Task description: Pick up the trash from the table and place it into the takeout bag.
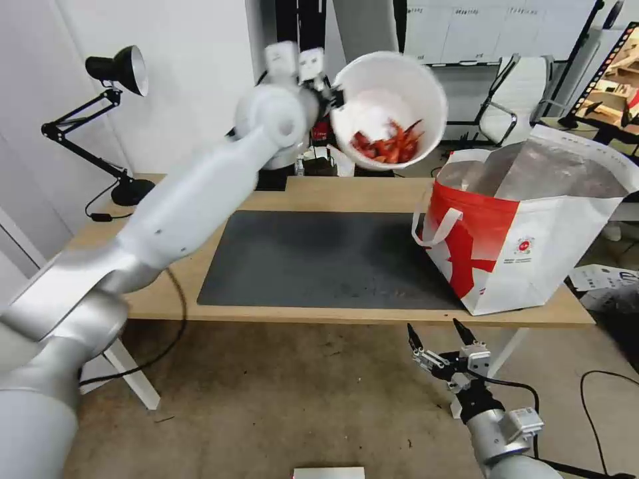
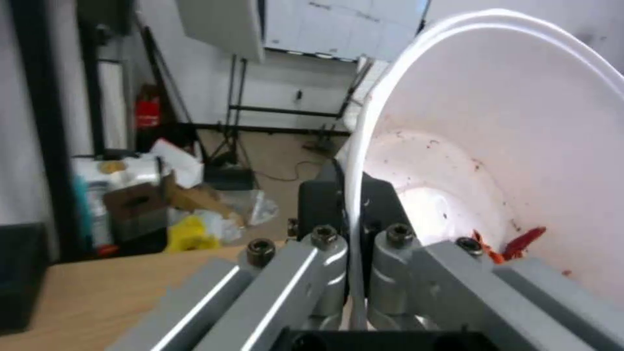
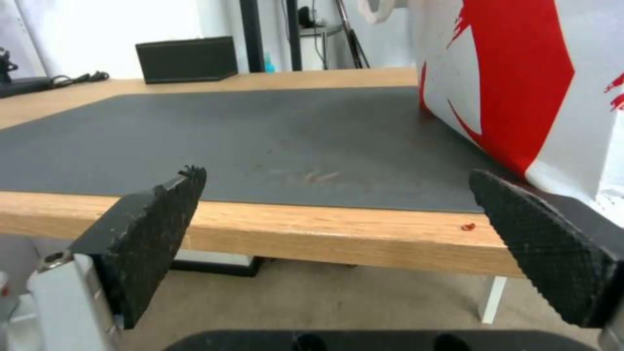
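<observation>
My left fingers (image 2: 325,243) are pinched shut on the rim of the bowl (image 1: 389,110), one inside the wall and one outside, as the left wrist view shows with the thin white edge running straight down between them. I've got the left gripper (image 1: 331,93) raised well above the table (image 1: 333,193), over its far edge, with the bowl hanging off to the bag side. A rim grip looks like the sensible hold here, since the bowl seems too wide to span across. The bowl is tipped hard: its mouth faces toward my head camera and slightly up, so its axis runs from the far side of the table toward me, not upright. The red scraps (image 1: 389,145) have slid into the low part of the wall and, I judge, could spill if I tilt further before reaching the bag (image 1: 526,233). The bag stands open at the table's right end, near the front corner, its foil-lined mouth upward and below the bowl's level. The mat (image 1: 319,259) lies bare between them. My right gripper (image 1: 439,329) waits low, just off the table's front edge beside the bag, fingers spread wide and empty.
</observation>
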Tool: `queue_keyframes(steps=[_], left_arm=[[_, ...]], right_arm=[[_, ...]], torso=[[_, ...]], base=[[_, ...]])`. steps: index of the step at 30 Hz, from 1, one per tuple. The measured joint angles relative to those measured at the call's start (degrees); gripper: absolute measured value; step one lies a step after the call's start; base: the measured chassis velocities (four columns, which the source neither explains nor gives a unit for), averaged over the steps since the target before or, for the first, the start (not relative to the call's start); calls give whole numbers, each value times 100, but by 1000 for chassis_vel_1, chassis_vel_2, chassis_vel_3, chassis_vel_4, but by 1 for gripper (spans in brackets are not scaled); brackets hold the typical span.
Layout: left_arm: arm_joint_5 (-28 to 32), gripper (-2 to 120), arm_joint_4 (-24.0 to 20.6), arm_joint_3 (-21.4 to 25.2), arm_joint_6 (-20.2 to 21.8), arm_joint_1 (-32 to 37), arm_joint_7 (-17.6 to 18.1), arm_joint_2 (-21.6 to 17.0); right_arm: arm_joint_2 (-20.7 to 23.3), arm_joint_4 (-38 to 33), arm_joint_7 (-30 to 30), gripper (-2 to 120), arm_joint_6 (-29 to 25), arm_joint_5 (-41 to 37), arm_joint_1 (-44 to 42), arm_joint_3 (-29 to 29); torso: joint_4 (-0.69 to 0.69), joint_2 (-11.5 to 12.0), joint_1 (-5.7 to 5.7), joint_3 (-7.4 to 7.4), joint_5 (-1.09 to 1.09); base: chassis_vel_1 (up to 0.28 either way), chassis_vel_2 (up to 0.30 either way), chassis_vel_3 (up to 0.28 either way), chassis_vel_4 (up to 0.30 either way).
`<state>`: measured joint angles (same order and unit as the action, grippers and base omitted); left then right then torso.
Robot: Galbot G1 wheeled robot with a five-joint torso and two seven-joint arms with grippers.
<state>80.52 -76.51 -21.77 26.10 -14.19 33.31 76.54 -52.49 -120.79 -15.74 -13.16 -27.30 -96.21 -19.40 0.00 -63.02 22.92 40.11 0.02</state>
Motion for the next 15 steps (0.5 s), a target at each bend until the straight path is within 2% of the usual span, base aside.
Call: queue_keyframes(steps=[3,4,7,10,15], left_arm=[[-67,0,522,-20,15,-251,3,802],[-67,0,522,-20,15,-251,3,802],[-248,0,929,-74,19,-349,-91,1381],[-262,0,991,-212,-16,-367,-146,1526],[-388,0,938,-564,-120,-297,-222,1542]], right_arm=[[0,0,0,100,0,0,0,0],[0,0,0,100,0,0,0,0],[0,0,0,100,0,0,0,0],[0,0,0,100,0,0,0,0],[0,0,0,100,0,0,0,0]], torso=[[-1,0,0,0,0],[-1,0,0,0,0],[-4,0,0,-1,2],[-3,0,0,0,1],[2,0,-1,0,-1]], base=[[0,0,0,0],[0,0,0,0],[0,0,0,0],[0,0,0,0],[0,0,0,0]])
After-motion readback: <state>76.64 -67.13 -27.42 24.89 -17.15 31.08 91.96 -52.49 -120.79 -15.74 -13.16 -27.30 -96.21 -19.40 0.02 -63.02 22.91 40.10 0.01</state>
